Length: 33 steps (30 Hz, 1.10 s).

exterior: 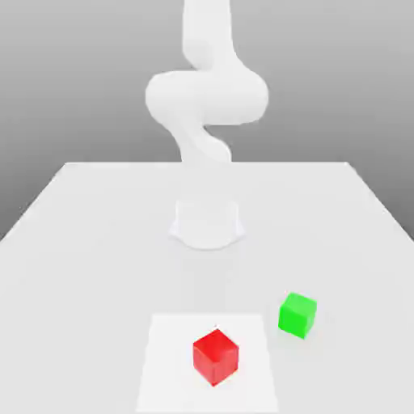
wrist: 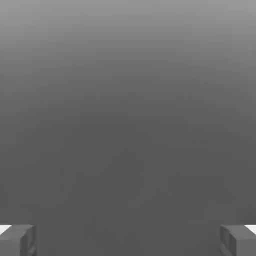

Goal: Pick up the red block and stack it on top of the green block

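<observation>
Exterior view: red block [exterior: 216, 357] near green block [exterior: 297, 314], apart, unstacked.
End effector [wrist: 128, 240]: spread wide, empty, ready for pickup.

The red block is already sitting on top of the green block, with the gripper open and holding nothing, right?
Not quite. In the exterior view the red block rests on the table, apart from the green block, not on top of it. The rest holds: in the hand view the gripper is open and holds nothing.

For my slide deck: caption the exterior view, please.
Red block on a white mat, green block apart on the table.
</observation>
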Each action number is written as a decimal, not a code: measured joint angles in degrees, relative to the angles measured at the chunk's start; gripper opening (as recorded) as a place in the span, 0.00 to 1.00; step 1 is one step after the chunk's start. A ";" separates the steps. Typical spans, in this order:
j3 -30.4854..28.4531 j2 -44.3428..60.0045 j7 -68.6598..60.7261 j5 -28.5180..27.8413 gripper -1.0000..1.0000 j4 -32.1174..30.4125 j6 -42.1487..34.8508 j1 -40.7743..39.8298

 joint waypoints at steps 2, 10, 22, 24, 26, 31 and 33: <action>-1.31 4.43 -3.54 0.36 0.50 -1.72 2.19 1.52; -5.27 21.18 -17.27 2.26 0.50 -8.23 10.45 6.29; -5.98 45.90 -34.99 2.17 0.50 -17.46 23.16 8.01; -5.33 50.01 -36.34 3.08 0.50 -17.29 26.35 7.57; -4.12 54.15 -37.44 4.34 0.50 -16.78 29.78 6.63; -2.90 57.68 -38.27 5.44 0.00 -16.28 32.69 5.65; -2.89 57.68 -38.22 5.38 0.00 -16.28 32.61 5.64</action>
